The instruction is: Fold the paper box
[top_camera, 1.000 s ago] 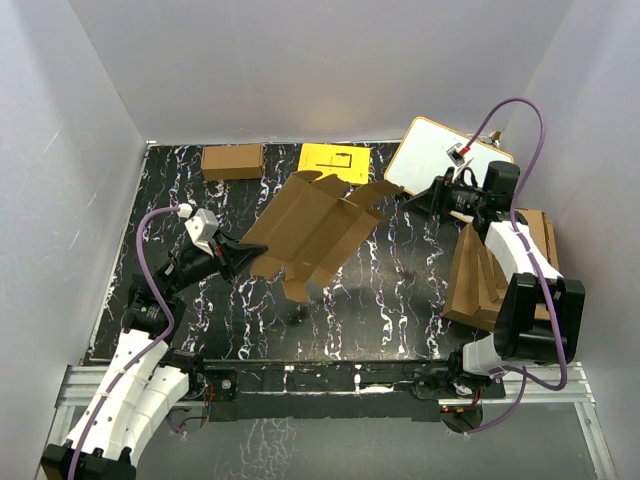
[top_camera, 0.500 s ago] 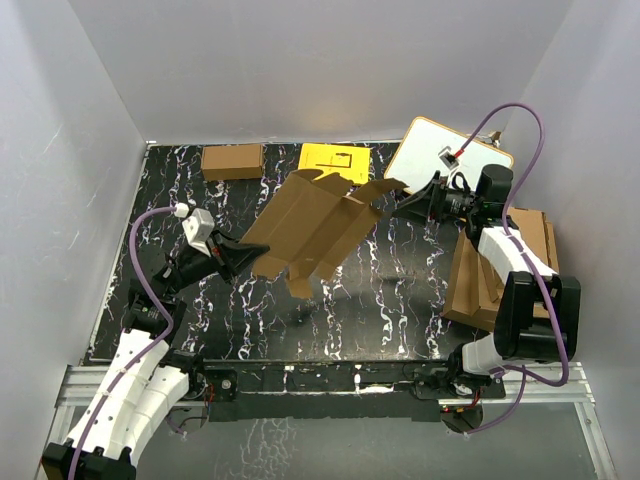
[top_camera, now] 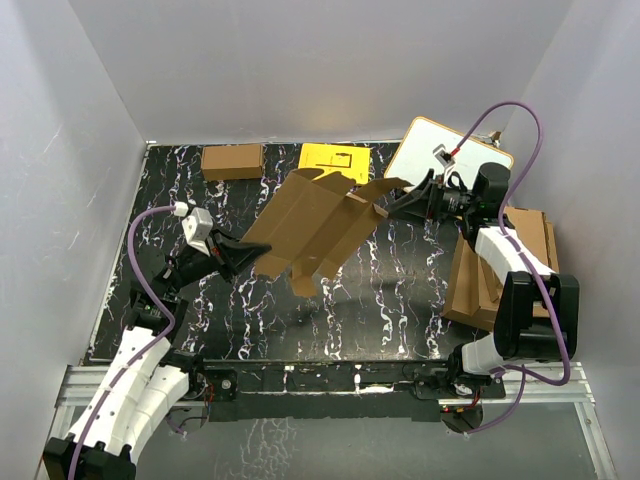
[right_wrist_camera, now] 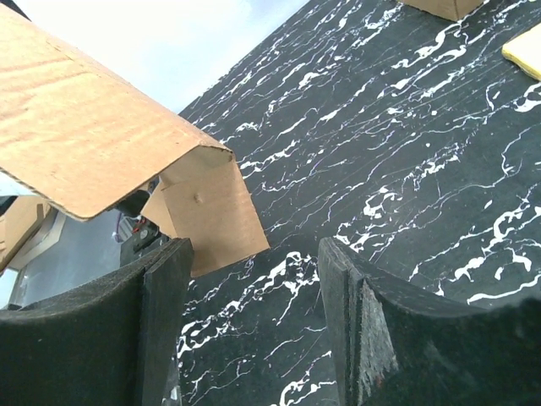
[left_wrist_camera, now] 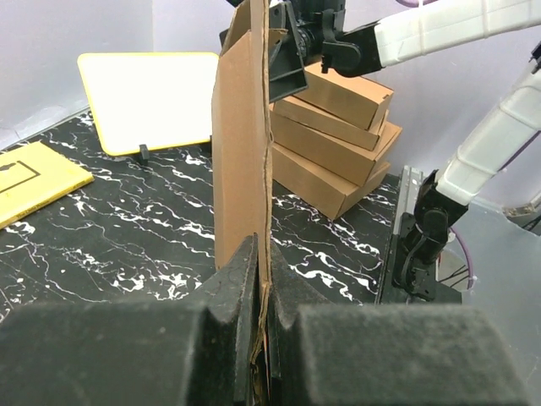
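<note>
While the left gripper clamps it, the paper box juts rightward.

paper box: plain brown, unprinted
desk: black with white marble veining
sheet: yellow, thin black line marks
board: white, tan rim
small carton: brown
cardboard stack: brown
cable: purple

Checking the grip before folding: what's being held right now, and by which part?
Left jaws pinch the paper box at its left edge; right jaws open, holding nothing.
</note>
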Action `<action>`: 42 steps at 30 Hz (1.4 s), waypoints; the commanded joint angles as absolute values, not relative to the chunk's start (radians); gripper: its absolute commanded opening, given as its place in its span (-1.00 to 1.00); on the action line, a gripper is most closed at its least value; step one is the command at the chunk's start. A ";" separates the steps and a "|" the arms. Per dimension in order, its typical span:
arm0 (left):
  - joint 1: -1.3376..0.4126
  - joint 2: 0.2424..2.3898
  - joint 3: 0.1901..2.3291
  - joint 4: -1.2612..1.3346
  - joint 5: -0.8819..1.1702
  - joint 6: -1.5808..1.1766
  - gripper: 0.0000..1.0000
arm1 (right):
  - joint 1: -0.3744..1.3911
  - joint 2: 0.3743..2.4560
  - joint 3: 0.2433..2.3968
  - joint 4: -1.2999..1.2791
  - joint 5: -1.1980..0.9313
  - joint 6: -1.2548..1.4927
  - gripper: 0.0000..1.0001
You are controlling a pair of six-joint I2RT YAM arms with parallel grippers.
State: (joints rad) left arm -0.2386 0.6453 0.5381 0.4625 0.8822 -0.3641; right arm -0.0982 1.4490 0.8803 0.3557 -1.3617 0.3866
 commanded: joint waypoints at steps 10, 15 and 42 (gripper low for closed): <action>-0.235 0.680 0.499 0.697 0.958 -0.485 -1.00 | -0.064 1.441 0.839 0.745 -1.431 0.632 0.34; -0.235 0.697 0.490 0.768 0.960 -0.526 -1.00 | -0.060 1.420 0.826 0.792 -1.434 0.674 0.29; -0.234 0.658 0.488 0.733 0.910 -0.500 -1.00 | -0.258 1.377 0.979 0.507 -1.319 0.634 0.27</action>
